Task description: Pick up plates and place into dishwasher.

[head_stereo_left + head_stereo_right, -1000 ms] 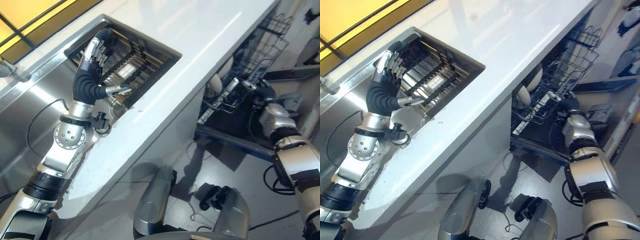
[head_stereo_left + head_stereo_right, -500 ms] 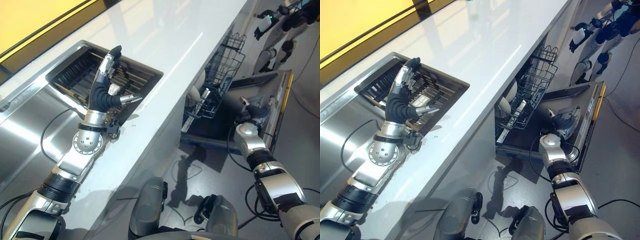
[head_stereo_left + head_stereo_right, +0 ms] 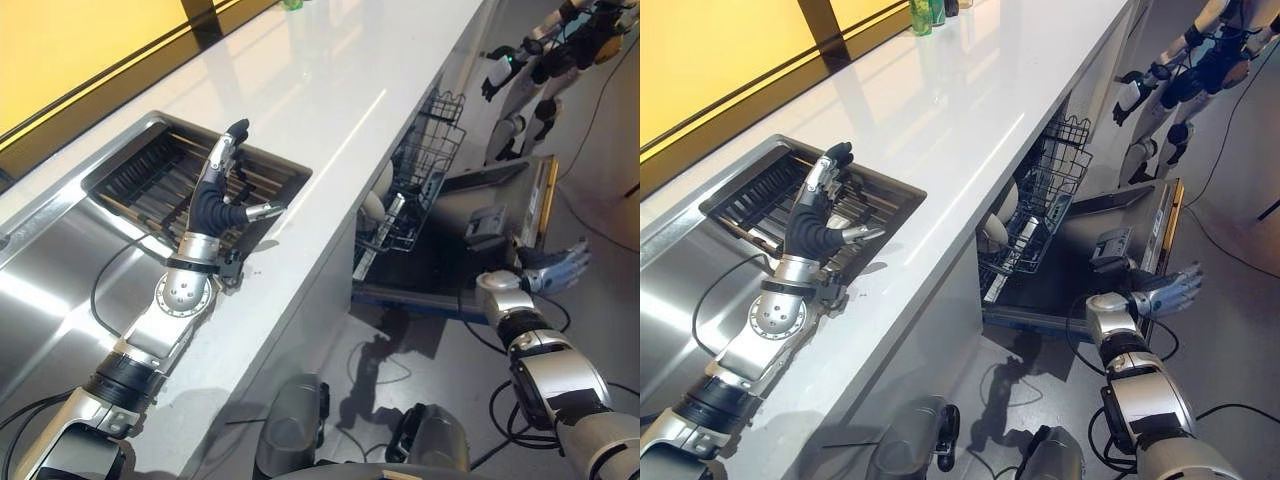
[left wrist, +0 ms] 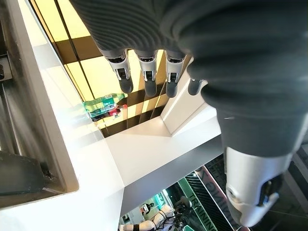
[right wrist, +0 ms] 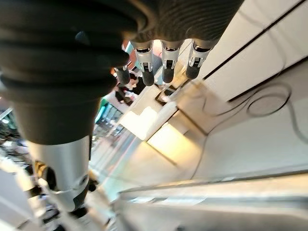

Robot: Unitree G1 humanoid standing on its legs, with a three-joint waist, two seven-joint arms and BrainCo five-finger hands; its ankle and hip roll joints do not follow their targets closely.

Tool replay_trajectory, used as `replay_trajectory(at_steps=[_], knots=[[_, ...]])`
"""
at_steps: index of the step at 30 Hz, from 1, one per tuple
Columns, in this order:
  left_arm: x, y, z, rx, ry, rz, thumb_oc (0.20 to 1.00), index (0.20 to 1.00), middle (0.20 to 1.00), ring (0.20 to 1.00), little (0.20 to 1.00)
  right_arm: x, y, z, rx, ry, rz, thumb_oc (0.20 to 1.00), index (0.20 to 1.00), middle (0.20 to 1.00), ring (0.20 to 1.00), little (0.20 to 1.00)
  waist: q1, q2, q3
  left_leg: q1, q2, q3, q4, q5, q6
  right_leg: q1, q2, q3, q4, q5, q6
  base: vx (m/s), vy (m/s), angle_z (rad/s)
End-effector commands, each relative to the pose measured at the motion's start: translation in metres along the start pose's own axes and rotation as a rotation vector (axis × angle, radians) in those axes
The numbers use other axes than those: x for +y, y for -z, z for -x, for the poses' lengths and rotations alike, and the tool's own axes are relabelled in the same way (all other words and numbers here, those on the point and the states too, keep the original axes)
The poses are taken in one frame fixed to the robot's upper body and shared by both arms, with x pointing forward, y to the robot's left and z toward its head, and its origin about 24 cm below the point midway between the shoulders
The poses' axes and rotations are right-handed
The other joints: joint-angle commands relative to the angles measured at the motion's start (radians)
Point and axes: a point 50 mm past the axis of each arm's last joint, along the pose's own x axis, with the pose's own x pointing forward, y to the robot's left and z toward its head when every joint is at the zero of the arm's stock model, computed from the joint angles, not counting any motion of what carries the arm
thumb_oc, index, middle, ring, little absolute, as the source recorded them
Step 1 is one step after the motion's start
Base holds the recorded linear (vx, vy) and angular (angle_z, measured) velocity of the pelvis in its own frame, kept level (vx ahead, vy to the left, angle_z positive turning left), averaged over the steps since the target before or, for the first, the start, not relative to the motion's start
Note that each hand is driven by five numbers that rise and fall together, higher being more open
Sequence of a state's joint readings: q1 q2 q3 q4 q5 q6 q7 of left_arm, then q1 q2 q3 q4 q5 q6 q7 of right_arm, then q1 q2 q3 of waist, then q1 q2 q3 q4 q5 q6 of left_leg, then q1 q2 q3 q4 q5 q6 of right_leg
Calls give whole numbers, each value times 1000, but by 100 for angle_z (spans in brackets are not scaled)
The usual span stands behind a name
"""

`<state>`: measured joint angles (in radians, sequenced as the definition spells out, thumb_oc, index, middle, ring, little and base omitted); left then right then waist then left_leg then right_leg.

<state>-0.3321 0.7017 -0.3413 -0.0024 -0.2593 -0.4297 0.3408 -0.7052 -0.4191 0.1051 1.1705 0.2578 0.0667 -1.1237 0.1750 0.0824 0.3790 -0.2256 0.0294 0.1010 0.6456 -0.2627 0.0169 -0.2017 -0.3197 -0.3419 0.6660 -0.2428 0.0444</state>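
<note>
At the lower right of the left eye view we find the right hand (image 3: 556, 268), held in the air beside the outer edge of the lowered dishwasher door (image 3: 500, 215). Its fingers are straight and spread, and it holds nothing; the right wrist view confirms straight fingers with nothing between them.

At the left centre of the same view we find the left hand (image 3: 222, 190), raised above the near edge of the sink (image 3: 60, 250). Its fingers point upward and its thumb extends sideways toward the counter. The hand is empty and clear of any object; the left wrist view shows the same straight, unloaded fingers.

Behind the left hand, a dark slatted drying rack (image 3: 160, 175) sits in the recessed basin in the upper left of the frame.

At the centre right, the wire dishwasher rack (image 3: 420, 180) is pulled out beneath the white counter (image 3: 330, 90). We see white plates (image 3: 377, 195) standing on edge in the near-left part of this rack, tucked under the counter edge.

At the top edge of the right eye view, green bottles (image 3: 925, 14) stand on the far end of the counter. In the upper right corner another humanoid robot (image 3: 540, 70) stands on the floor beyond the dishwasher.
</note>
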Motion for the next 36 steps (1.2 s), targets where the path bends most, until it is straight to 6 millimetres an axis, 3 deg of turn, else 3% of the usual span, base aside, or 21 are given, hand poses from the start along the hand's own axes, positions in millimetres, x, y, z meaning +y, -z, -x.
replay_trajectory(at_steps=[1, 6, 12, 18, 22, 23, 26, 29, 32, 36], knots=[[-21, -15, 9, -62, -35, 169, 1000, 1000, 1000, 1000, 1000, -20, -15, -27, -53, 117, 35, 1000, 1000, 1000, 1000, 1000, 5, 40, 60, -11, -32, 29, -44, -34, 79, 20, 18, 9, -54, 32, -39, 0, 0, 0], [-22, -16, 8, -59, -45, 156, 1000, 1000, 1000, 1000, 1000, -18, -4, -33, 158, 6, 26, 1000, 1000, 1000, 1000, 1000, 8, 52, 96, -67, -41, 24, 13, -41, 78, -44, 9, 16, 24, 8, -55, -21, -15, 2], [-22, -21, 3, -73, -61, 141, 1000, 1000, 1000, 1000, 1000, -17, 18, -40, 526, -181, -194, 1000, 1000, 1000, 1000, 1000, 17, 88, 141, -158, -68, 19, 75, -44, 77, -150, -4, 20, 122, -24, -72, -69, -30, 8], [-22, -25, 2, -77, -82, 127, 1000, 1000, 1000, 1000, 1000, -22, 2, -55, 581, -305, -389, 1000, 1000, 1000, 1000, 1000, 30, 121, 141, -288, -101, 1, 177, -76, 67, -298, -13, 43, 236, -70, -74, -29, -35, 14], [-15, -31, -1, -104, -87, 124, 1000, 1000, 1000, 1000, 1000, -12, -31, -56, 481, -601, -601, 1000, 1000, 1000, 1000, 1000, 43, 126, 141, -362, -111, -4, 215, -77, 71, -377, -21, 45, 282, -83, -85, -94, -52, 5], [-9, -31, -3, -107, -85, 121, 1000, 1000, 1000, 1000, 1000, -7, -49, -53, 377, -781, -666, 1000, 1000, 1000, 1000, 1000, 51, 123, 141, -379, -113, -8, 222, -76, 70, -393, -24, 41, 295, -87, -87, -80, -81, -2], [-1, -33, -6, -109, -69, 113, 1000, 1000, 1000, 1000, 1000, -3, -71, -47, 252, -979, -716, 1000, 1000, 1000, 1000, 1000, 59, 110, 141, -395, -111, -13, 233, -75, 69, -405, -27, 32, 308, -91, -89, -49, -93, 0], [9, -35, -8, -123, -42, 96, 1000, 1000, 1000, 1000, 1000, -5, -104, -39, 6, -1194, -784, 1000, 1000, 1000, 1000, 1000, 72, 89, 141, -390, -102, -19, 223, -70, 69, -393, -26, 14, 304, -86, -85, -32, -100, -2], [16, -37, -8, -142, -35, 84, 1000, 1000, 1000, 1000, 1000, -11, -133, -31, -215, -1304, -839, 1000, 1000, 1000, 1000, 1000, 81, 75, 141, -376, -92, -25, 217, -68, 65, -370, -26, 0, 294, -81, -78, -5, -79, 2], [25, -36, -6, -142, -28, 76, 1000, 1000, 1000, 1000, 1000, -28, -179, -19, -528, -1276, -940, 1000, 1000, 1000, 1000, 1000, 86, 57, 141, -348, -76, -34, 207, -65, 60, -331, -29, -17, 282, -74, -70, 15, -27, -1]])
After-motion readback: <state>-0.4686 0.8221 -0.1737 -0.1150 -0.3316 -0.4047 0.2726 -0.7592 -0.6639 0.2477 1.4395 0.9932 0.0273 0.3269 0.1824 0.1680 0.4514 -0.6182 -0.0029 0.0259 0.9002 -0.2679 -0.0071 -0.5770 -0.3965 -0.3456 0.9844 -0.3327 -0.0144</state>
